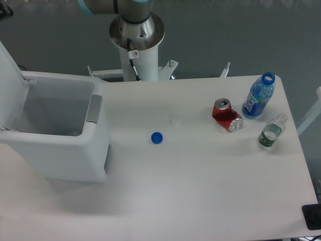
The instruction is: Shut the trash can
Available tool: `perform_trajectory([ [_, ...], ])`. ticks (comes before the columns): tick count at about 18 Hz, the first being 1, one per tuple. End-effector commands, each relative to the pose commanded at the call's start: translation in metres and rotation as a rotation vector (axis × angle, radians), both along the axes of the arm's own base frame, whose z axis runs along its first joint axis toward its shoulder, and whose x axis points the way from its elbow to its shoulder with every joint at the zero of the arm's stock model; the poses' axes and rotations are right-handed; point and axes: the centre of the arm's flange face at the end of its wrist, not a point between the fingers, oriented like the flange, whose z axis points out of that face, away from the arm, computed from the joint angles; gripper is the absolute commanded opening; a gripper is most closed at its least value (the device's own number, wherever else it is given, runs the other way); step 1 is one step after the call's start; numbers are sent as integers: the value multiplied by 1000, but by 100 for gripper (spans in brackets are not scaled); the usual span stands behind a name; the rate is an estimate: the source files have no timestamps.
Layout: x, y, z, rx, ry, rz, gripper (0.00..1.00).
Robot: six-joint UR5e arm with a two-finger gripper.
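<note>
Bench (200, 191): white, lying against grey floor.
Trash can (60, 150): sitting at 9 o'clock, lid (7, 80) standing open.
Blue cap (157, 137): lying centrally.
Jaws: out of view, state untellable.

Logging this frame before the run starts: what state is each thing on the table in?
trash can: open, upright
lid: swung up at the left side
red soda can: crushed, lying on its side
blue bottle: capped, standing
blue cap: loose on the table, apart from the bottles
small clear bottle: uncapped, some liquid inside
gripper: out of view; only the arm's base shows
</note>
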Motion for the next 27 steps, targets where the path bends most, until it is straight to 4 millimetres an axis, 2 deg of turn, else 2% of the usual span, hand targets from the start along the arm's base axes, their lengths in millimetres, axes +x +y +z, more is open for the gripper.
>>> perform_trajectory([
  [6, 16, 9, -12, -41, 57, -10, 1],
  [15, 22, 10, -15, -64, 100, 2, 0],
  [27, 19, 5, -11, -72, 142, 31, 0],
])
